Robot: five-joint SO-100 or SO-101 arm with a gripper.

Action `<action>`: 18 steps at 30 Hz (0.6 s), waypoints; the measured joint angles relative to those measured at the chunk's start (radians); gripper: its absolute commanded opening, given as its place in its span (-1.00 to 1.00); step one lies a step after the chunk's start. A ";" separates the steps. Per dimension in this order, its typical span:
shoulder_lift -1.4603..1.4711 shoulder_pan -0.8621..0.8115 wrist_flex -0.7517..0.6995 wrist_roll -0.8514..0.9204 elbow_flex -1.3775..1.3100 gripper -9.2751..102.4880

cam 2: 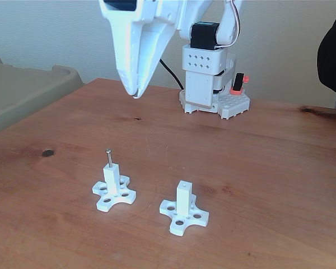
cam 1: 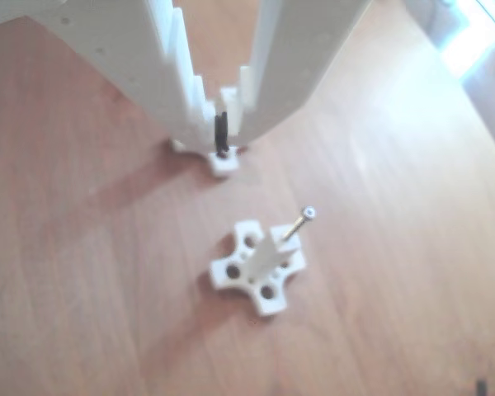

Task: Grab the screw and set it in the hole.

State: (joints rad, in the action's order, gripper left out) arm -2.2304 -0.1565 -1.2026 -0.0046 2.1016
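Observation:
The screw stands upright in the hole in the top of the left white post, its dark head above the post. In the other view the screw sticks out of the same post. A second white post stands to its right, and the hole in its top is bare. My gripper hangs well above the table behind the posts, apart from both, its white fingers together at the tips with nothing held. Its fingers come in from the top edge in the other view, gripper.
The arm's white base with a black and red clamp sits at the table's far edge. A grey-green bin lies past the left table edge. A dark sleeve shows at the right. Bare wood surrounds both posts.

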 measured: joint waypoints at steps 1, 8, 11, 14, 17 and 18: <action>0.014 -0.002 0.000 0.000 -0.012 -0.86; 0.138 -0.012 -0.018 0.000 -0.095 -0.77; 0.175 -0.012 -0.021 -0.005 -0.126 -0.76; 0.207 -0.012 -0.035 -0.005 -0.153 -0.74; 0.229 -0.012 -0.037 -0.005 -0.167 -0.72; 0.238 -0.012 -0.037 -0.005 -0.172 -0.72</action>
State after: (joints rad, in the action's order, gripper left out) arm -1.9926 -0.1687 -1.2395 -0.0092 1.9297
